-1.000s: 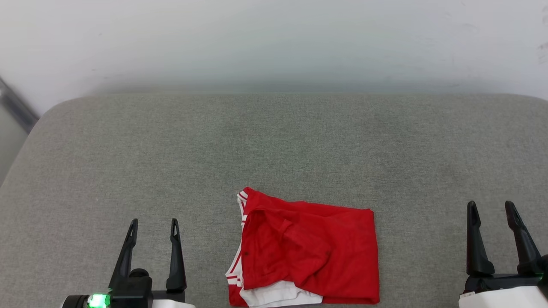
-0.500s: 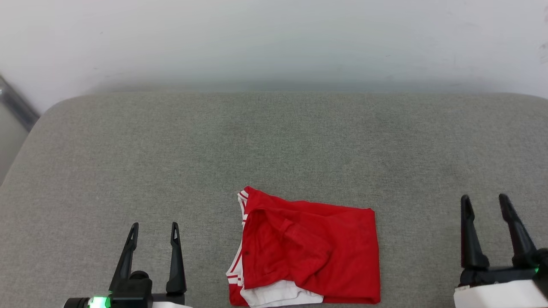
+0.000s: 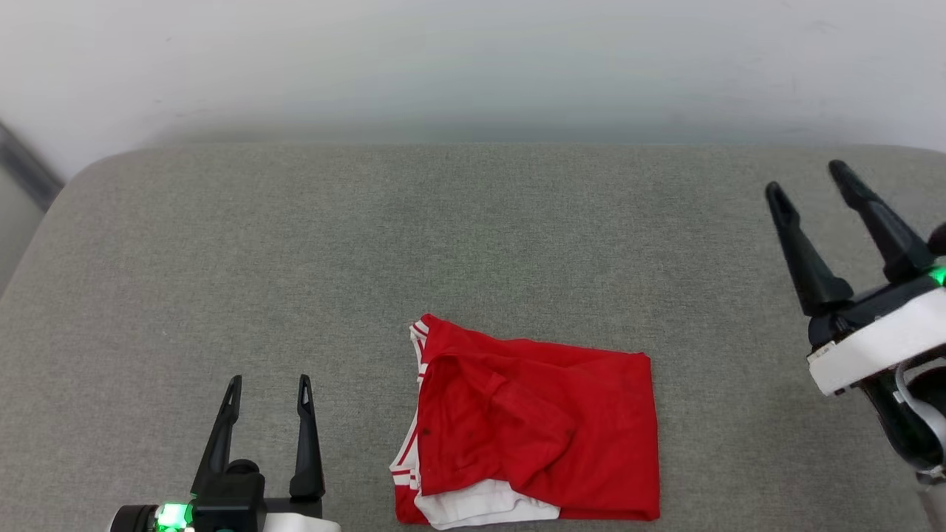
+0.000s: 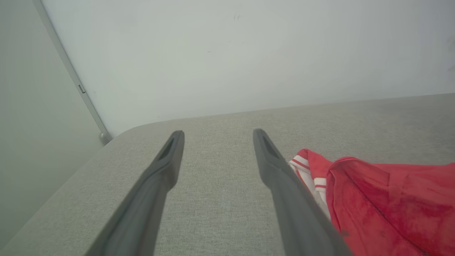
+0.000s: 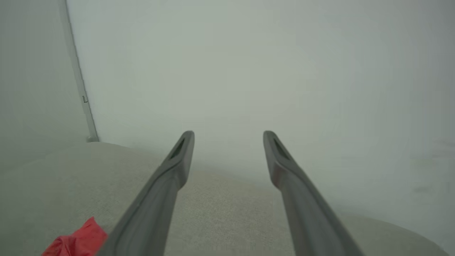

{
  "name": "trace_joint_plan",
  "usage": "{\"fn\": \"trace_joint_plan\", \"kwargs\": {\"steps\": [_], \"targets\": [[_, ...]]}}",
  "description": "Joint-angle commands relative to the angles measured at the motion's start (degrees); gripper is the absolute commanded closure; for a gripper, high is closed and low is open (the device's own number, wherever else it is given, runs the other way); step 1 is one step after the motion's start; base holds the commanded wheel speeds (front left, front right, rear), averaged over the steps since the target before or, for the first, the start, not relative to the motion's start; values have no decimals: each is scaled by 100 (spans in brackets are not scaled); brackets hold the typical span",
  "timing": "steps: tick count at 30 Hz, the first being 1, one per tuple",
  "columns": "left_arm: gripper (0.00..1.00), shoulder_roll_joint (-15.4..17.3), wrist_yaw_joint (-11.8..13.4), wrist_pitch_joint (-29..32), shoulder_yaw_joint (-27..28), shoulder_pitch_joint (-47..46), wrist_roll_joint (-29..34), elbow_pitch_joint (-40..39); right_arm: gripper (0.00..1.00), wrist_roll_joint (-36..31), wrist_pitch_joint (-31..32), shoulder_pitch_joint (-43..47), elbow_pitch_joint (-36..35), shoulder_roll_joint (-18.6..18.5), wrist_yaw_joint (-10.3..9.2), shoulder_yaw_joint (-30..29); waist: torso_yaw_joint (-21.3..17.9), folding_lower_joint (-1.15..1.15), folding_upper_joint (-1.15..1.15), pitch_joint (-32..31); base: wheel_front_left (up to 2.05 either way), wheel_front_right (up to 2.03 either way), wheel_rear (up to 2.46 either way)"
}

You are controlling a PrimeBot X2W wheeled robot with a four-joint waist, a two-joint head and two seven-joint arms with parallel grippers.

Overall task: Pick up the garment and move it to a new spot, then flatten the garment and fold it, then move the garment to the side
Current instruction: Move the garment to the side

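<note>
The garment (image 3: 539, 428), red with white striped trim and a white sleeve showing at its near edge, lies folded into a rough rectangle on the grey padded surface (image 3: 443, 236) near the front. My left gripper (image 3: 270, 384) stands open to its left, apart from it, with nothing between its fingers. My right gripper (image 3: 805, 177) is open and raised at the far right, tilted to the left, well clear of the cloth. In the left wrist view the garment (image 4: 387, 199) lies just right of the left gripper (image 4: 217, 133). A corner of the garment (image 5: 76, 241) shows low left in the right wrist view, left of the right gripper (image 5: 227, 134).
A pale wall (image 3: 473, 66) runs behind the padded surface. The surface's rounded left corner (image 3: 89, 177) drops off beside a grey strip (image 3: 26, 159) on the wall. Bare padding extends behind and to both sides of the garment.
My right gripper has risen and moved away from me along the right side, tilting left. The left gripper has stayed put. The garment has not moved; the view shifted slightly.
</note>
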Motion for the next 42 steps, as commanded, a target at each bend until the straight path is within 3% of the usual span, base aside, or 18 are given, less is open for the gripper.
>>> {"fn": "trace_joint_plan", "kwargs": {"steps": [1,4,5,9,17,23,42], "targets": [[0,-24,-3,-13,-3,-79,10,4,0,657,597,-265,61,-329,-2,325,20,0,0,30,0,0,0],[0,-38,-21,-13,-26,-117,9,2,0,1537,1525,-512,97,-871,-2,813,67,0,0,87,0,0,0],[0,-38,-21,-13,-26,-117,9,2,0,1537,1525,-512,97,-871,-2,813,67,0,0,87,0,0,0],[0,-64,-15,-13,-29,-173,-4,-15,0,2712,2733,-502,402,-1338,-2,1113,111,0,0,178,0,0,0],[0,-94,-43,-13,-39,-315,-10,-26,0,4071,4198,-271,972,-1351,-2,1358,221,0,0,407,0,0,0],[0,-110,-59,-13,-62,-482,10,-39,0,4382,4530,-204,1202,-1074,-2,1612,322,0,0,644,0,0,0],[0,-182,-57,-13,-170,-937,14,8,0,4409,4411,-432,2171,-273,-11,2576,633,0,0,1247,0,0,0]]}}
